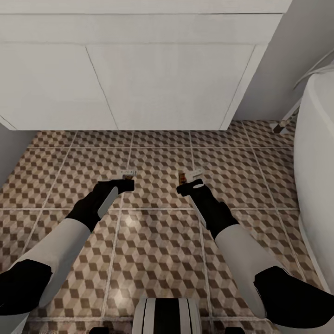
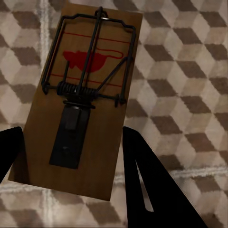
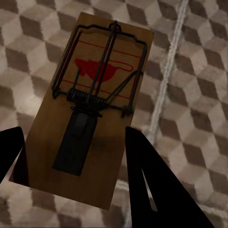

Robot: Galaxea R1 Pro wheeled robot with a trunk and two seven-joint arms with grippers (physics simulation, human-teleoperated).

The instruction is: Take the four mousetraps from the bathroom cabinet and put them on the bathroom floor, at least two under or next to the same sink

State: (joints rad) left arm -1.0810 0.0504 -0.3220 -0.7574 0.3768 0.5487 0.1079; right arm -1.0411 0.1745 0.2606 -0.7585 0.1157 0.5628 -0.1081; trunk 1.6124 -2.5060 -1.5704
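Two mousetraps are in my grippers above the bathroom floor (image 1: 157, 241), a short way in front of the white vanity (image 1: 139, 79). The sink's (image 1: 139, 5) front edge tops that vanity. My left gripper (image 1: 124, 182) is shut on a brown mousetrap (image 2: 80, 104), one black finger (image 2: 152, 190) against each long side of the board. My right gripper (image 1: 186, 184) is shut the same way on a second mousetrap (image 3: 90, 109), its finger (image 3: 156, 190) on the board's edge. From the head camera the traps (image 1: 127, 173) (image 1: 183, 176) stick out past the fingertips. The cabinet is in view.
The white bathtub (image 1: 317, 185) curves along the right side, close to my right arm. A grey wall panel (image 1: 9, 148) stands at the left, and my base (image 1: 167, 317) shows at the bottom. Patterned tiles lie between the vanity and me.
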